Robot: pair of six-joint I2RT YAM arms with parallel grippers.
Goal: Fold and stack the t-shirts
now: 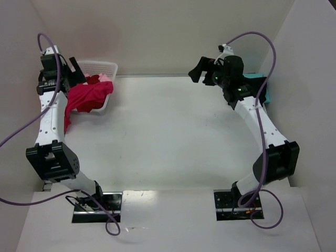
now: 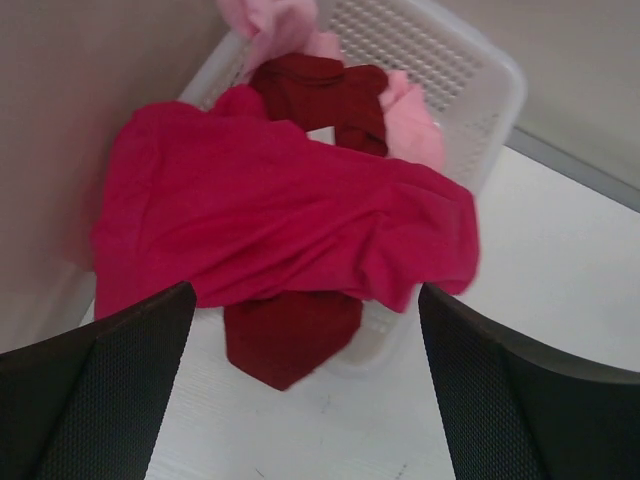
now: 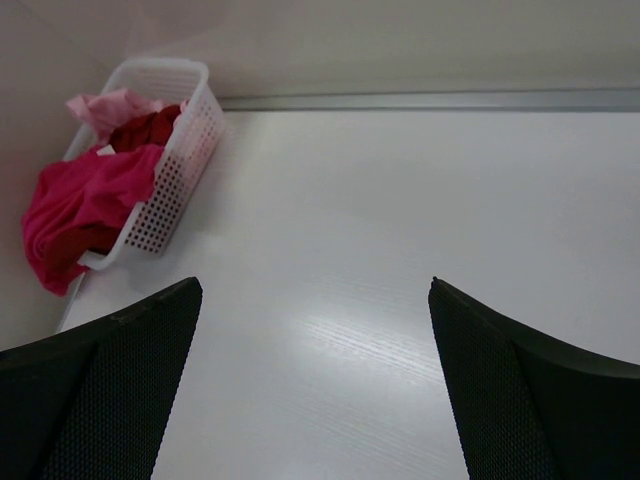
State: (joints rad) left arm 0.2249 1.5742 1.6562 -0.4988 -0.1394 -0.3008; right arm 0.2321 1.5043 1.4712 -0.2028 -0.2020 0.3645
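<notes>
At far-left corner of tabletop, against the wall: white lattice basket, heaped with tees. Crimson-pink tee on top, draped over the near rim and spilling down the basket's left side; lower edge lost behind left arm in top view. Dark red tee underneath, only partly showing: one bit at the back of the basket, plus a dark red tongue hanging over the front rim below the crimson-pink. Can't tell if both bits are the same garment. Pale pink tee bunched at the back, top cropped by left wrist frame. Small white patch mid-pile, too small to call tag or basket wall. Deeper layers hidden. Left jaws spread wide above the pile, nothing between them, touching nothing; only the fingers visible, cut off at the bottom corners. Right jaws likewise wide apart and empty, raised over far right of tabletop, pointed toward the basket and well apart from it; fingers cropped at frame edge. Teal cloth at far right, mostly hidden behind right arm; shape unreadable, can't tell folded or not.
</notes>
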